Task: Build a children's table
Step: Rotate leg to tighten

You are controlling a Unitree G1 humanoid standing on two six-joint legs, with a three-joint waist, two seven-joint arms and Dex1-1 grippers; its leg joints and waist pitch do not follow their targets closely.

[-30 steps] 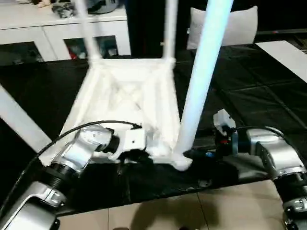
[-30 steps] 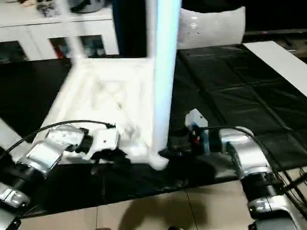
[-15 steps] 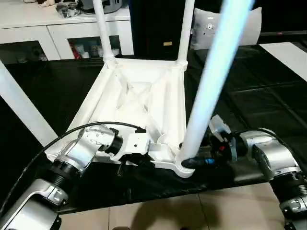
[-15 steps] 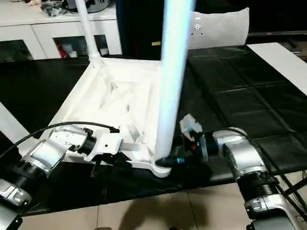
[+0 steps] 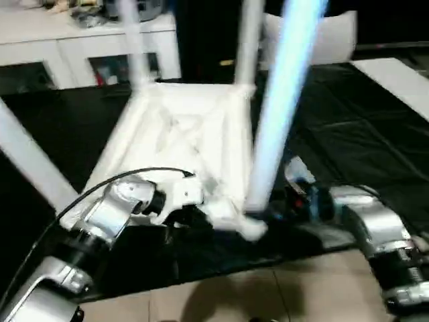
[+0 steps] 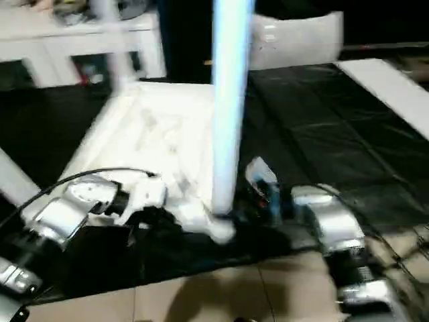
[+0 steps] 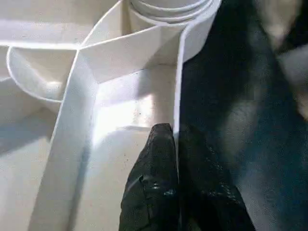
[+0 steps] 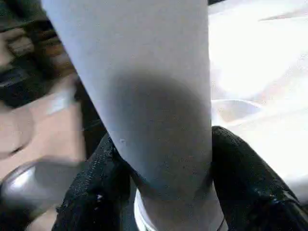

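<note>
Lying upside down on a black mat (image 5: 348, 134), the children's table (image 5: 188, 141) showed its ribbed underside to the head camera, with its legs rising from the corner sockets. Two legs stood at the far corners, one at the far left (image 5: 134, 47) and one at the far right (image 5: 249, 40). A third leg (image 5: 30, 161) slanted up and out of view at the near left. The fourth leg (image 5: 281, 100) stood in the near right corner socket (image 5: 249, 227) and leaned a little toward the right.

The left tool (image 7: 175, 144) sat at the near edge of the top, between the two near corners. In the left wrist view its two black fingers (image 7: 156, 178) were pressed together on the thin upright rim wall (image 7: 179, 82) of the top, one finger inside the rim and one outside over the black mat.

The right tool (image 8: 161, 168) reached in from the right at the base of the fourth leg. In the right wrist view its fingers (image 8: 245, 168) lay on either side of the tube just above the socket, closed against it.

Behind the mat stood a white cabinet (image 5: 60, 57) with glass doors, and a white sheet (image 5: 395, 77) lay at the far right. Pale floor tiles (image 5: 221, 302) showed along the near edge of the mat.
</note>
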